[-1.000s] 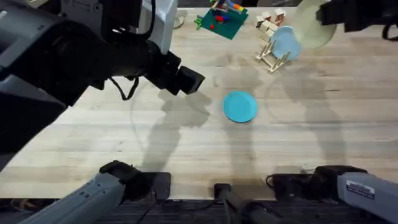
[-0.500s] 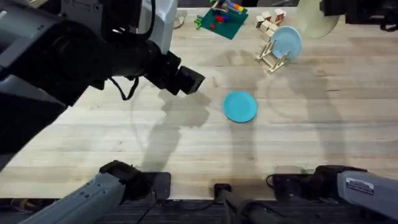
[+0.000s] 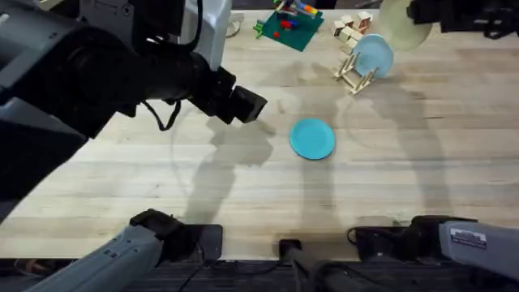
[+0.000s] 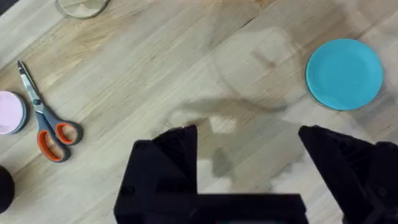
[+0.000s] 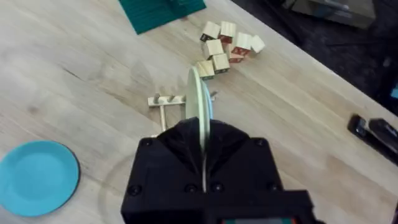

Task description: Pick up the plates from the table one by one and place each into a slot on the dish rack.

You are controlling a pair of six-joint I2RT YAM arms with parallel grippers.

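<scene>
Step in hand: you are carrying the cream plate (image 5: 200, 102) toward the dish rack (image 3: 354, 71); it is up off the table (image 3: 405, 162), not yet slotted.
Right gripper (image 5: 203, 163): its fingers are clamped on the cream plate's edge, holding it on edge, as your right wrist view shows. From overhead the plate (image 3: 403, 28) hangs above and just beyond the rack.
Dish rack: a pale sky-blue plate (image 3: 372, 55) already stands in it. In the right wrist view the rack's pegs (image 5: 166, 101) sit just beside the cream plate's lower rim.
Cyan plate (image 3: 312, 138): lying flat on the table, well apart from the rack, on its near side. It is the one left to fetch.
Left gripper (image 4: 249, 140): fingers spread apart and holding nothing, hanging over bare wood with the cyan plate (image 4: 344, 73) near, to one side.
Near the rack: loose wooden blocks (image 5: 227, 42) just beyond it.
Next move: you likely need to line the cream plate's edge with a free gap between pegs beside the sky-blue plate, then lower it straight down before you let go.
Risk: a tilted plate could knock the sky-blue one or nudge the light rack.
</scene>
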